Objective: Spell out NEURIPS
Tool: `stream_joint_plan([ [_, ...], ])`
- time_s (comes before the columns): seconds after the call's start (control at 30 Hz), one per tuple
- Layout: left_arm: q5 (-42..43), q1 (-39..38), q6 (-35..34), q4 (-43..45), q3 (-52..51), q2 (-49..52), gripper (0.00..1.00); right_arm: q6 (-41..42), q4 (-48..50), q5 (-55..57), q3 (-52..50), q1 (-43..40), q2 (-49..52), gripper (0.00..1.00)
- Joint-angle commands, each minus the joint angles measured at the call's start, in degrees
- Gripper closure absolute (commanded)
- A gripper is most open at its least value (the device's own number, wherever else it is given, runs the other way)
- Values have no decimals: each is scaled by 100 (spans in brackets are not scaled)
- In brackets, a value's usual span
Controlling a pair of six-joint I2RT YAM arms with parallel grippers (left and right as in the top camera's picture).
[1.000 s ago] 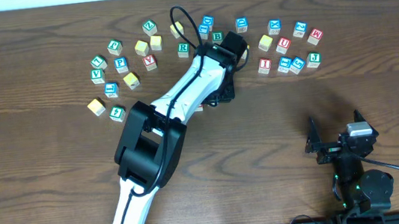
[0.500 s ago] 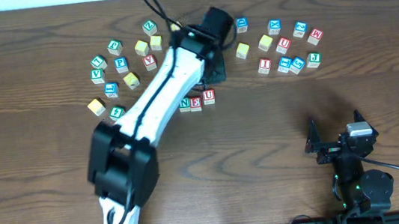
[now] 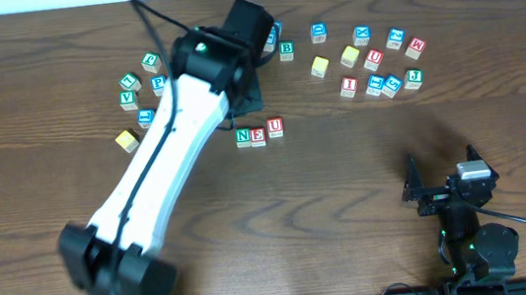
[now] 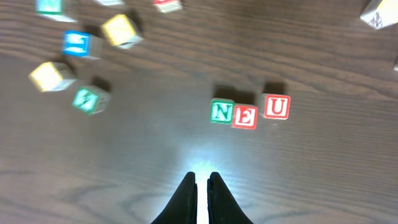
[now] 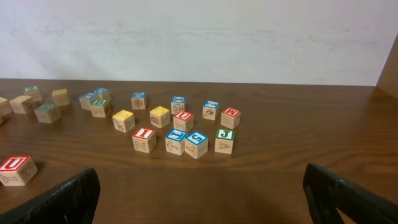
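Left gripper: black fingers pinched together with nothing between them, hanging over the bare dark wooden table. Just ahead of the tips sits the row. The small wooden cube with a green N is pressed against the cube with a red E. The cube with a red U sits just beside the E across a thin gap, a touch out of line.

Off to one side in the wrist view are blurred strays: a yellow-topped cube and a green-faced cube.

From overhead, the white left arm slants across the left-hand scatter and covers part of it. The cube with a green B peeks out beside the wrist.

To the right, well clear of the row, lies a loose cluster. It includes the cube with a red I, a second red U cube and a green J cube.

Right gripper: jaws spread wide and empty, low at the near edge, facing that cluster.
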Motion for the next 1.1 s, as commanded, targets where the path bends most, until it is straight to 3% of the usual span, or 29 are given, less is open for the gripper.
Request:
stream_joint_plan([
  [0.0,-345,-7,-446,-48,-374,-361,92,52,-22,-31,-7,-33,-33,1],
  [0.33,754,33,-553,1917,-2452,-190,92,52,-22,-31,-7,-33,-33,1],
  [0.63,938,160,-354,2201,-2527,726,92,55,-22,-31,-7,-33,-33,1],
  [1.07,938,153,-317,2686,-2549,1224,92,52,-22,-31,-7,-33,-33,1],
])
